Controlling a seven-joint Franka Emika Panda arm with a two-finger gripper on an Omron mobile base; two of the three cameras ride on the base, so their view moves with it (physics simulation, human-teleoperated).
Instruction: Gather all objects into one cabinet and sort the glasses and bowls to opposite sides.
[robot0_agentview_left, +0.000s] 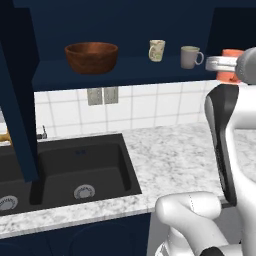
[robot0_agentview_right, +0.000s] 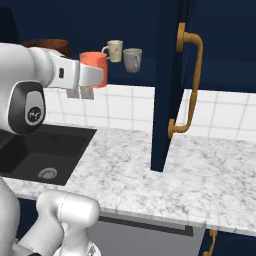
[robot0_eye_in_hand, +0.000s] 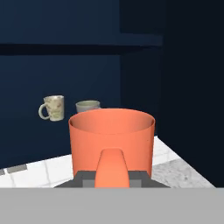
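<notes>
1. Holding the orange cup (robot0_agentview_right: 94, 66) up in the air: the pincer (robot0_agentview_right: 92, 77) is clamped on it, cup upright, just in front of the open cabinet's right end. From the hand camera the cup (robot0_eye_in_hand: 111, 142) sits dead centre with its handle facing the lens.
2. Wooden bowl (robot0_agentview_left: 91, 56) is on the cabinet shelf (robot0_agentview_left: 125, 70), over on the left side, well apart from the mugs.
3. Cream patterned mug (robot0_agentview_left: 156, 50) stands on the same shelf, right of the middle, handle pointing left in the hand view (robot0_eye_in_hand: 52, 108).
4. Grey mug (robot0_agentview_left: 190, 57) is just beside the cream one, to its right, upright. In the right base view they look nearly touching, grey mug (robot0_agentview_right: 132, 59) in front of cream mug (robot0_agentview_right: 114, 50), but I can't tell if they actually touch.
5. Cabinet door (robot0_agentview_right: 170, 85) is swung open, with the long brass handle (robot0_agentview_right: 190, 85) on it.
6. Below is the marble surface (robot0_agentview_left: 175, 155) with the black sink (robot0_agentview_left: 75, 170) set into it, and white tile on the wall behind.
</notes>
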